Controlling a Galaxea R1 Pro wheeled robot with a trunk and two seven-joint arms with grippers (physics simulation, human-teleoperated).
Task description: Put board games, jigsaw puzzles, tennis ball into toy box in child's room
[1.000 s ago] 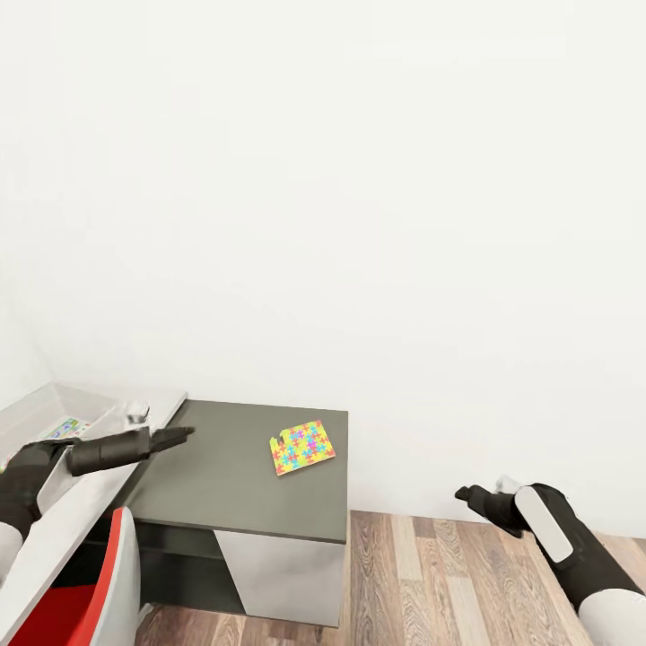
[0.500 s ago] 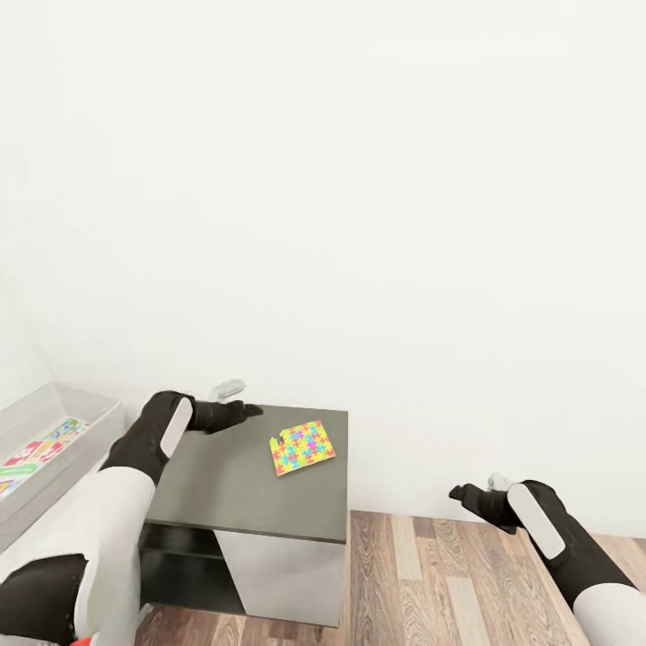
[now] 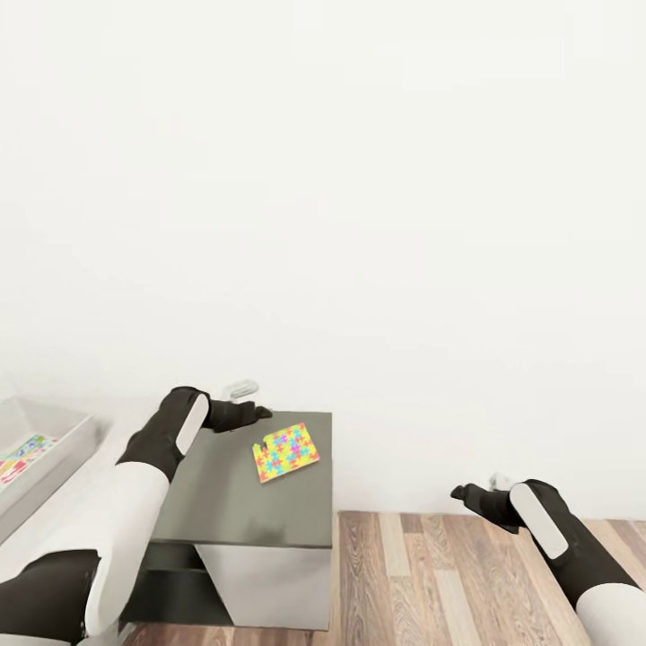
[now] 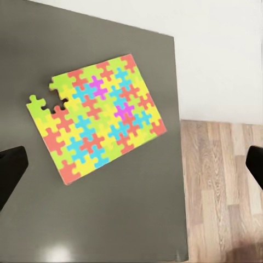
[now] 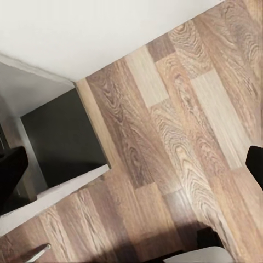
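Multicoloured jigsaw puzzle lies flat on the dark tabletop, lower centre-left; left claw hovers above it, spread wide; right claw spread wide over floor.

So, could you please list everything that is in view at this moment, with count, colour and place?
jigsaw puzzle: one, yellow, red, blue, green and pink, lying flat on the dark cabinet top near its right edge, one corner piece missing.
dark cabinet: one, dark grey top with a pale front, against the wall.
toy box: one, pale grey, at the left edge, printed toys inside.
table: one, pale top, under the toy box.
floor: brown wood planks, to the right of the cabinet.
wall: white, behind everything.
left gripper: one, black, above the cabinet beside the puzzle, open and empty.
right gripper: one, black, over the floor, open and empty.
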